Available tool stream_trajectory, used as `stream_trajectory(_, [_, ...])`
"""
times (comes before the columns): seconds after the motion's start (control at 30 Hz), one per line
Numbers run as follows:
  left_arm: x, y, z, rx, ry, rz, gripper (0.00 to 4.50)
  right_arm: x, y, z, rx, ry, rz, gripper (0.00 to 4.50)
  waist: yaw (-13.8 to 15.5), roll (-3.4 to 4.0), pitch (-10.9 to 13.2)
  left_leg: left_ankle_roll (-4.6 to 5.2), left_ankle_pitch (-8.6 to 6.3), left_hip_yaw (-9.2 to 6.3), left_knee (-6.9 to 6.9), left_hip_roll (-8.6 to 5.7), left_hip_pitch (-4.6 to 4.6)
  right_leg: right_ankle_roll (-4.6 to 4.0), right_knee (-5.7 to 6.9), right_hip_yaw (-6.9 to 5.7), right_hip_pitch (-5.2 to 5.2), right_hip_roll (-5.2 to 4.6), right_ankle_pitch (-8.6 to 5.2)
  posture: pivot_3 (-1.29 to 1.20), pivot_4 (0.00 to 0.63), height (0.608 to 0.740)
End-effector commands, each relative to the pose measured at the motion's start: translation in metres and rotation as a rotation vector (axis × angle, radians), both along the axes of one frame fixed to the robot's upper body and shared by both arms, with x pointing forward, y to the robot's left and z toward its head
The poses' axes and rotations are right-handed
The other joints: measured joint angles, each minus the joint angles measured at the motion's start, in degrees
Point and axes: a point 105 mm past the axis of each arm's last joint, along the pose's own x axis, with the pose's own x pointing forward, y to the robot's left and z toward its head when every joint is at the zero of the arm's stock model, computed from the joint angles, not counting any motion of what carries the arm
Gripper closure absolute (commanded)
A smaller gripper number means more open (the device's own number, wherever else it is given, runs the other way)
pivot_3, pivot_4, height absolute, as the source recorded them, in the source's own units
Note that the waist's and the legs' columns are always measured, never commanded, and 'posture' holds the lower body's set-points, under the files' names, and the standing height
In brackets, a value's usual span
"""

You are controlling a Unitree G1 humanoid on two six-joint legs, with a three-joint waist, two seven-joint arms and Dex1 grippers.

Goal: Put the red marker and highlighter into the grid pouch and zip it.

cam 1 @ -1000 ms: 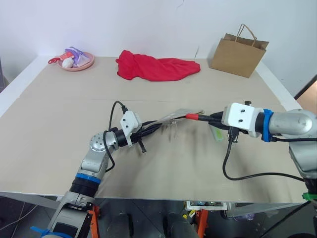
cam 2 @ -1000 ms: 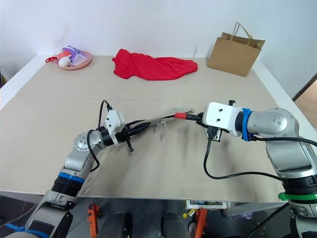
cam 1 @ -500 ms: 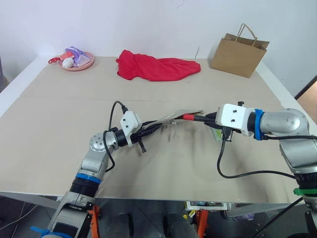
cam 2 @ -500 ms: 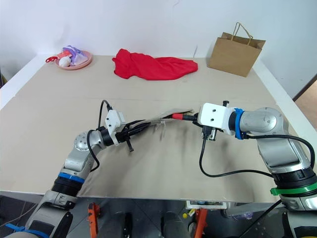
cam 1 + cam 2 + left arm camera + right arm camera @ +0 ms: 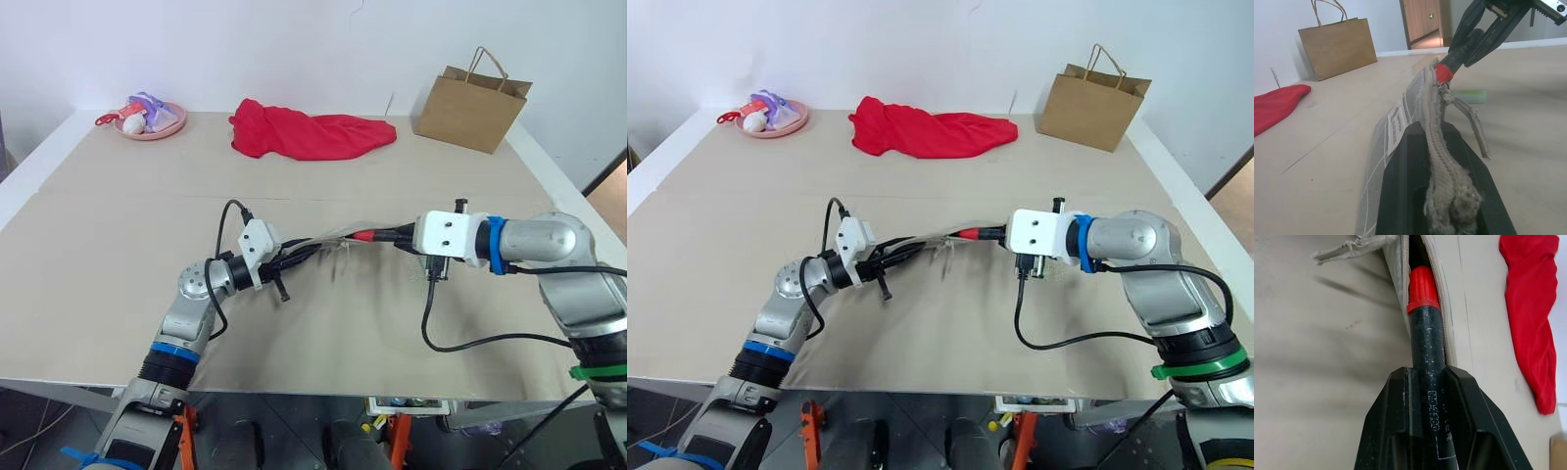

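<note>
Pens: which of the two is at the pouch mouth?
The red marker, gripped by the right gripper, its red tip at the grid pouch opening. The highlighter lies on the table.

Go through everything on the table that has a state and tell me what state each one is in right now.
grid pouch: held off the table, mouth open
red marker: red tip entering the pouch mouth
highlighter: lying on the table, outside the pouch
left gripper: jaws shut on the pouch edge
right gripper: jaws shut on the marker
red cloth: crumpled
paper bag: upright
</note>
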Motion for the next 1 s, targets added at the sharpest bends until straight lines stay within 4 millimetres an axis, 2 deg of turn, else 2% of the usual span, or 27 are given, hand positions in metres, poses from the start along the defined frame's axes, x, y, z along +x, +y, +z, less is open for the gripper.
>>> stream_trajectory(0.03, [-0.002,0.000,0.013,-0.017,-0.054,-0.006,4.50,0.003,0.013,0.005,-0.042,-0.046,0.076,4.04,0.0,0.00,0.0,0.00,0.00,-0.01,0.00,0.00,0.01,0.00,0.00,-0.01,0.01,0.00,0.00,0.00,0.150,0.740])
stream_trajectory(0.17, [-0.002,0.000,0.013,-0.017,-0.053,-0.007,4.50,0.004,0.029,0.004,-0.048,-0.062,0.155,4.04,0.0,0.00,0.0,0.00,0.00,-0.02,-0.01,0.00,-0.01,-0.03,0.00,-0.04,0.00,0.01,0.00,0.00,0.150,0.740])
stream_trajectory(0.3, [-0.002,-0.001,0.013,-0.018,-0.053,-0.012,4.50,-0.008,0.053,-0.002,0.002,-0.049,0.280,4.04,0.0,0.00,0.0,0.00,0.00,-0.03,-0.01,0.01,-0.02,-0.02,0.00,-0.04,0.00,0.01,0.00,0.00,0.150,0.740])
stream_trajectory(0.57, [-0.002,-0.002,0.014,-0.024,-0.054,-0.020,4.50,-0.014,0.081,-0.006,0.106,-0.033,0.371,4.04,0.0,0.00,0.0,-0.01,0.01,-0.04,0.01,0.02,-0.01,-0.06,0.01,-0.06,0.00,0.02,0.03,0.00,0.150,0.740])
stream_trajectory(0.67, [-0.002,-0.003,0.015,-0.026,-0.056,-0.022,4.50,-0.011,0.086,-0.009,0.136,-0.027,0.370,4.04,0.0,0.00,0.0,-0.01,0.01,-0.03,0.01,0.02,-0.01,-0.06,0.01,-0.07,0.01,0.01,0.02,0.00,0.150,0.740])
stream_trajectory(0.7, [-0.002,-0.003,0.015,-0.028,-0.056,-0.023,4.50,-0.011,0.085,-0.012,0.132,-0.024,0.368,3.24,0.0,0.00,0.0,-0.01,0.01,-0.04,0.00,0.03,-0.01,-0.06,0.01,-0.07,0.01,0.01,0.02,0.00,0.150,0.740])
stream_trajectory(0.73, [-0.003,-0.003,0.015,-0.029,-0.057,-0.024,4.50,-0.010,0.084,-0.015,0.127,-0.023,0.366,2.83,0.0,0.00,0.0,-0.01,0.01,-0.03,0.01,0.02,-0.01,-0.06,0.01,-0.07,0.01,0.01,0.02,0.00,0.150,0.740])
stream_trajectory(0.8, [-0.003,-0.003,0.016,-0.032,-0.058,-0.025,4.50,-0.010,0.082,-0.019,0.121,-0.003,0.363,2.31,0.0,0.00,0.0,-0.01,0.01,-0.03,0.01,0.03,-0.01,-0.06,0.01,-0.07,0.01,0.02,0.02,0.00,0.150,0.740])
stream_trajectory(0.83, [-0.003,-0.003,0.016,-0.033,-0.058,-0.025,4.50,-0.011,0.080,-0.021,0.118,0.013,0.364,1.73,0.0,0.00,0.0,-0.01,0.01,-0.04,0.01,0.03,-0.01,-0.06,0.01,-0.08,0.01,0.03,0.03,0.00,0.150,0.740])
stream_trajectory(0.9, [-0.004,-0.002,0.016,-0.034,-0.057,-0.024,4.50,-0.007,0.073,-0.021,0.118,0.013,0.337,1.10,0.1,0.00,0.0,-0.02,0.01,-0.05,0.01,0.02,-0.02,-0.06,0.01,-0.09,0.01,0.01,0.02,0.00,0.150,0.740])
stream_trajectory(1.0, [-0.005,-0.002,0.015,-0.034,-0.056,-0.023,4.50,0.002,0.061,-0.011,0.124,-0.038,0.282,0.08,0.1,0.00,0.0,-0.02,0.01,-0.04,0.02,0.02,-0.02,-0.06,0.01,-0.08,0.02,0.00,0.03,0.00,0.150,0.740])
